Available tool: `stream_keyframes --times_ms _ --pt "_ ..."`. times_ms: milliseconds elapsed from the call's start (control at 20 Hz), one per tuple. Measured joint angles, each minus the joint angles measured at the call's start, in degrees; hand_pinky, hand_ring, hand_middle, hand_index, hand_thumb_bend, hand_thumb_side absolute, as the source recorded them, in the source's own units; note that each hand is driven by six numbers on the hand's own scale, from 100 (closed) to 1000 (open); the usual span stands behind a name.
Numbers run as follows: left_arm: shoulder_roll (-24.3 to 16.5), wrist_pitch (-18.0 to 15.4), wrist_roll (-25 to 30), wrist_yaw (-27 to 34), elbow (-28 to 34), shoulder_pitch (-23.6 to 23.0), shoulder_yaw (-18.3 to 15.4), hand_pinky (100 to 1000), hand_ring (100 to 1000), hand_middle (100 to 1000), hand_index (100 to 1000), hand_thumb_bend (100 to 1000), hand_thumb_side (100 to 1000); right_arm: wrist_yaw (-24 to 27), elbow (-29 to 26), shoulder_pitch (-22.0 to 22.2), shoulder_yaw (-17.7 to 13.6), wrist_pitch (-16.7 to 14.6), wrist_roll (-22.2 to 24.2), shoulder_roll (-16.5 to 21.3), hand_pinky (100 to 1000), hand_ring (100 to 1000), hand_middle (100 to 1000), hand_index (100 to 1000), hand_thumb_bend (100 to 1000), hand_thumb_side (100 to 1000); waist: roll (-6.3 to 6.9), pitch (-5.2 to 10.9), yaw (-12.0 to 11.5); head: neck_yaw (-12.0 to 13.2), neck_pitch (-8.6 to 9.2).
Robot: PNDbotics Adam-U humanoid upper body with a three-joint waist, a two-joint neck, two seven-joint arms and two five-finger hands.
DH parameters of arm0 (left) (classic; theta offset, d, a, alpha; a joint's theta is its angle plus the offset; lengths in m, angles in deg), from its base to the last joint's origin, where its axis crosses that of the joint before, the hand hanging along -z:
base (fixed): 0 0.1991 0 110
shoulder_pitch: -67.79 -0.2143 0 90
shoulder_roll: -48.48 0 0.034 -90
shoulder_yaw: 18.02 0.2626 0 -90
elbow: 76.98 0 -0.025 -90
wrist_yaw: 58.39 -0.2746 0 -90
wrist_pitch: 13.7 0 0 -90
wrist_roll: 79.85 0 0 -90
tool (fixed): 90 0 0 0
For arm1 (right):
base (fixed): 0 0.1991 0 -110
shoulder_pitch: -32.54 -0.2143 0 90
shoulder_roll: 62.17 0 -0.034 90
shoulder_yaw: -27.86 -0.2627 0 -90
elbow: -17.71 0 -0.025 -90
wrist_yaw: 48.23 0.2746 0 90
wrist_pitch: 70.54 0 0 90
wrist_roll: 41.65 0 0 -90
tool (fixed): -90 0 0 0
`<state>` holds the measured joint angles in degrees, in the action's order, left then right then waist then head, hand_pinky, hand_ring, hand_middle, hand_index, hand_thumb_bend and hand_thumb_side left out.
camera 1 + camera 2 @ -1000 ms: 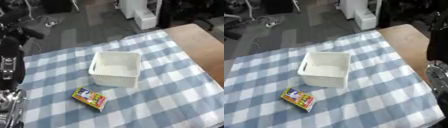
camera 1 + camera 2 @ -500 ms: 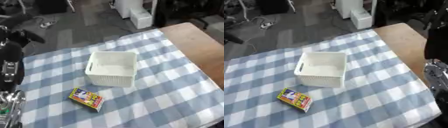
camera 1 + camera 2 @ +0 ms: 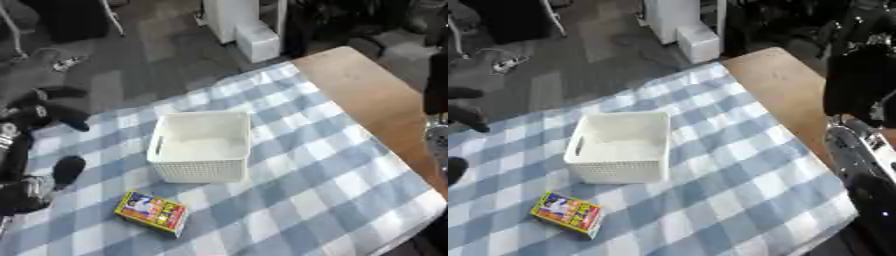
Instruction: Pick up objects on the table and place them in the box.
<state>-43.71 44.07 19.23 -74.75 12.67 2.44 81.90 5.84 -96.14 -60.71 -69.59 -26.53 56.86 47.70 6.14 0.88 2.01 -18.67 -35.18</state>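
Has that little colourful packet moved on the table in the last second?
No. The colourful packet lies at the same spot off the white box's near-left corner on the checked cloth; only the camera view has shifted.

Both eyes looked steeply down from the robot's head, well above the table (image 3: 385, 105), facing out over it to the grey floor beyond. They shared nearly everything: the checked cloth (image 3: 737, 170), the white box (image 3: 199, 145), the yellow packet (image 3: 568, 213). The right eye sat slightly rightward, so it caught more of the right arm (image 3: 868, 155).
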Motion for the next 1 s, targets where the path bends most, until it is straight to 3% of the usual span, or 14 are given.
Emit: stream_keyframes --times_ms 250,500,800,850,900,950,1000 --pt "-3.1 -4.4 1.7 -3.3 -6.2 1.3 0.3 600 559 767 676 602 772 0.4 0.0 -0.1 0.0 0.3 0.3 0.0 423 356 401 596 100 1000 0.24 0.1 0.3 0.0 0.02" --pt "-3.6 -7.3 4.3 -6.4 -8.9 2.1 0.6 657 580 775 672 667 764 0.8 0.0 -0.1 0.0 0.5 0.7 0.1 424 356 402 596 100 1000 0.25 0.1 0.3 0.1 0.01" --pt "-3.6 -8.4 7.9 -8.5 -10.5 3.6 0.6 684 589 802 740 616 782 0.8 0.0 -0.1 0.0 0.5 1.2 0.1 424 355 402 597 100 1000 0.25 0.1 0.3 0.1 0.01" --pt "-3.5 -8.4 8.7 -8.5 -10.7 3.9 0.6 672 579 816 813 546 761 0.8 0.0 -0.1 0.1 0.4 1.4 0.1 424 355 402 597 100 1000 0.25 0.1 0.4 0.1 0.01" --pt "-3.5 -8.2 9.8 -8.2 -11.1 4.2 0.9 668 575 826 859 527 754 0.8 0.0 -0.1 0.1 0.4 1.5 0.1 425 355 402 597 100 1000 0.25 0.1 0.4 0.1 0.01" --pt "-3.4 -8.0 11.2 -7.4 -11.6 4.4 1.3 668 575 824 851 529 756 0.8 0.0 -0.1 0.1 0.4 1.6 0.1 425 355 402 597 100 1000 0.25 0.1 0.4 0.2 0.0" --pt "-3.4 -7.6 12.8 -6.2 -12.1 4.7 1.8 679 573 839 912 514 742 0.8 0.0 -0.1 0.1 0.4 1.7 0.1 425 355 402 597 100 1000 0.25 0.1 0.5 0.3 0.0"
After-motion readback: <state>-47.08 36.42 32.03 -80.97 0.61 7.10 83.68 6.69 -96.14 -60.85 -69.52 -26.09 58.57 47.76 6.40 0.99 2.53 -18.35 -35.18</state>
